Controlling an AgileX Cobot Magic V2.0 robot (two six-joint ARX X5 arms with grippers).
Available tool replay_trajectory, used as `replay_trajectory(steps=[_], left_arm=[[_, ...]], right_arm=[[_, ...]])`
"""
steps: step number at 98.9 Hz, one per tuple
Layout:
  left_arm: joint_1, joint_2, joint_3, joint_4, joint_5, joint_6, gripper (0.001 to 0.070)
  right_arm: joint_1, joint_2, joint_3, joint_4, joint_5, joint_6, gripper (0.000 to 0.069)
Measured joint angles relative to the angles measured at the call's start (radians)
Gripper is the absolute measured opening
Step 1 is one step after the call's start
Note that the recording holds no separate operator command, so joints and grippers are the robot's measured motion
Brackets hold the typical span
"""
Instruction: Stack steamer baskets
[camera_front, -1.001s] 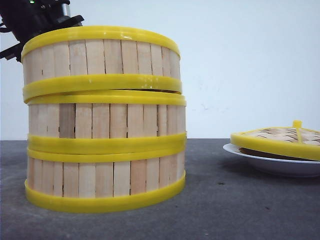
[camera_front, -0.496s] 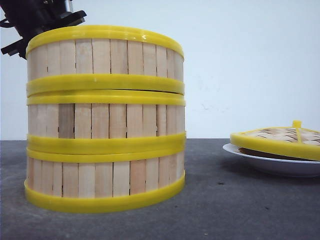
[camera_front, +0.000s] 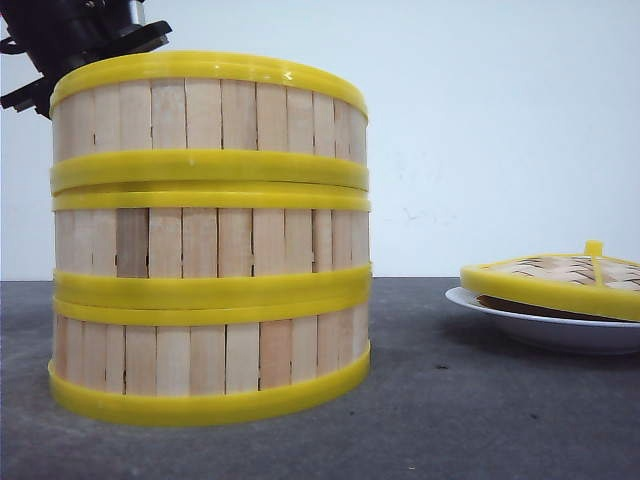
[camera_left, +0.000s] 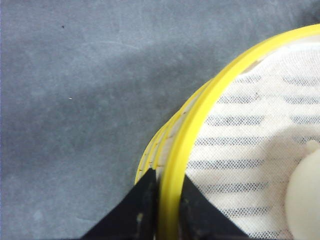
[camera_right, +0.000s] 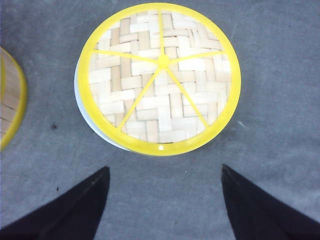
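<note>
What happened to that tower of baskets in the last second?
The top steamer basket, tilted and shifted left a second ago, has settled level onto the two baskets beneath. The left gripper still pinches its rim. The lid on the plate and the open right gripper stayed put.

Three steamer baskets (camera_front: 210, 240) stacked at the left of the table (camera_front: 450, 420)

One basket is set squarely upon another; well apart to the right, a lid (camera_front: 560, 280) is laid on a plate (camera_front: 540, 325).
</note>
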Motion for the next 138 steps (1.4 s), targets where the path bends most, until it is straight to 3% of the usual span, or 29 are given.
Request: replay_trajectory(steps=[22, 38, 46, 79, 110, 138], left_arm=[[-0.011, 0.0, 0.002, -0.002, -0.009, -0.001, 0.0048], [-0.015, 0.0, 0.002, 0.001, -0.014, -0.011, 0.0186], [-0.015, 0.0, 0.003, 0.001, -0.015, -0.011, 0.022], [0.002, -0.056, 0.004, -0.001, -0.016, -0.012, 0.0232], [0.071, -0.265, 0.013, -0.054, -0.019, -0.011, 0.0232], [0.14, -0.331, 0.013, -0.175, -0.169, -0.003, 0.0232]], right_arm=[[0.0, 0.0, 0.0, 0.0, 0.0, 0.0, 0.0438], [0.0, 0.0, 0.0, 0.0, 0.0, 0.0, 0.0438], [0.0, 0.0, 0.0, 0.002, 0.0, 0.0, 0.0438], [0.0, 0.019, -0.156, 0.23, -0.028, 0.001, 0.0438], [0.0, 0.225, -0.193, 0.481, -0.062, 0.021, 0.0438], [0.0, 0.408, -0.193, 0.626, -0.068, 0.024, 0.0438]])
